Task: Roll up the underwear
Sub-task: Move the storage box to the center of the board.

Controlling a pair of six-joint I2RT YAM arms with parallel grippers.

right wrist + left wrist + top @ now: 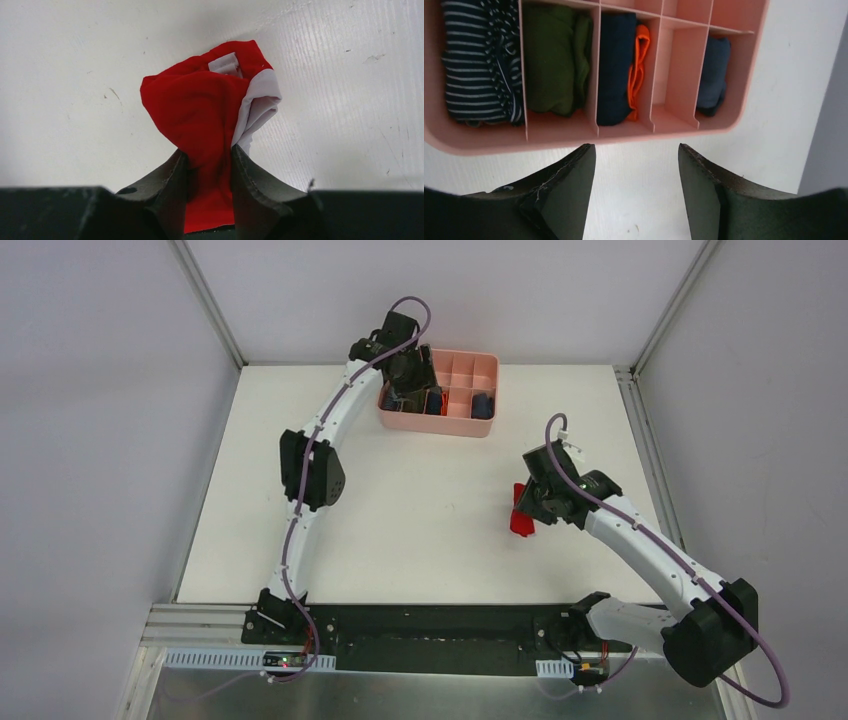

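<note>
Right wrist: dark fingers [167,187] pinch soft, bunched red underwear [197,107].

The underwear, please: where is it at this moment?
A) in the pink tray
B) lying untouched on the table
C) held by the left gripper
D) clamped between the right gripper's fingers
D: the right wrist view shows the underwear pinched in the right gripper, while the left gripper hangs open and empty near the tray.
</note>
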